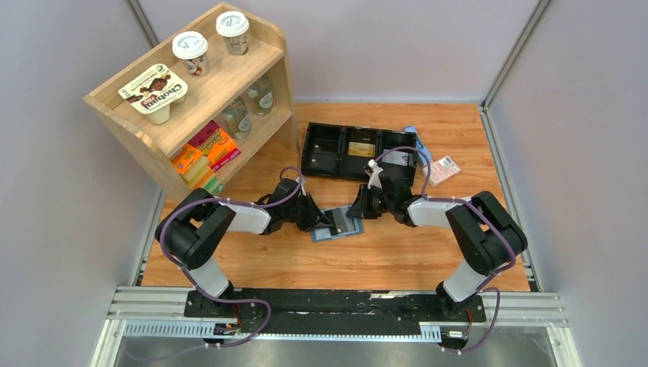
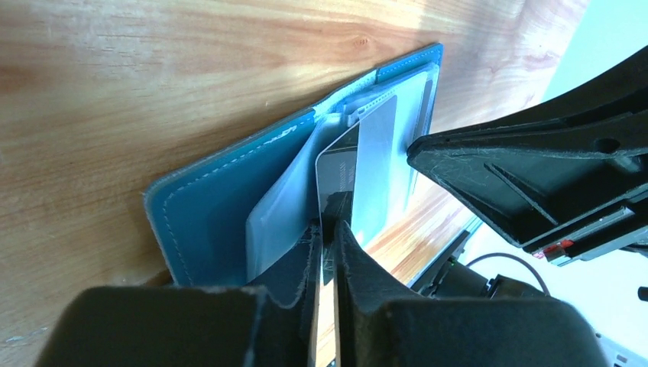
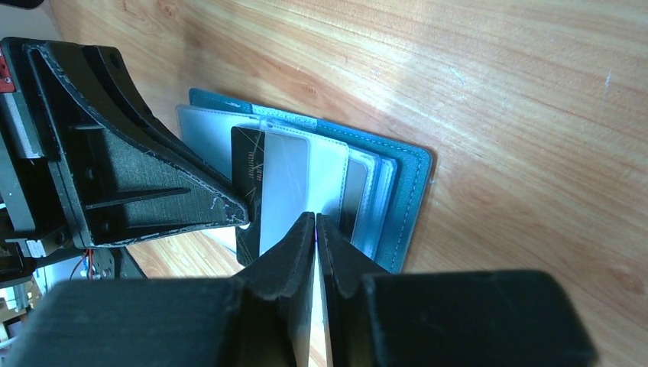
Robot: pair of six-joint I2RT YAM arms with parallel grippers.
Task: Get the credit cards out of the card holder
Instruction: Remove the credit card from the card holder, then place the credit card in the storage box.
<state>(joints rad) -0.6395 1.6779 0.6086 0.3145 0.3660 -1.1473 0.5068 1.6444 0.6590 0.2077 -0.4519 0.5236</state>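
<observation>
The teal-blue card holder [image 1: 330,235] lies open on the wooden table between both arms. It also shows in the left wrist view [image 2: 206,214] and in the right wrist view [image 3: 406,183]. My left gripper [image 1: 321,218] is shut on the edge of a black credit card [image 2: 340,164], which stands partly out of a pocket [image 3: 248,180]. My right gripper [image 1: 358,210] is shut on a clear plastic pocket leaf [image 3: 294,172] of the holder, close beside the card. Any other cards in the pockets are hard to make out.
A long black three-compartment tray [image 1: 325,149] behind the holder has a gold card [image 1: 361,147] in its middle compartment. A pink-white packet [image 1: 443,170] lies to its right. A wooden shelf [image 1: 252,57] with cups and boxes stands at the back left.
</observation>
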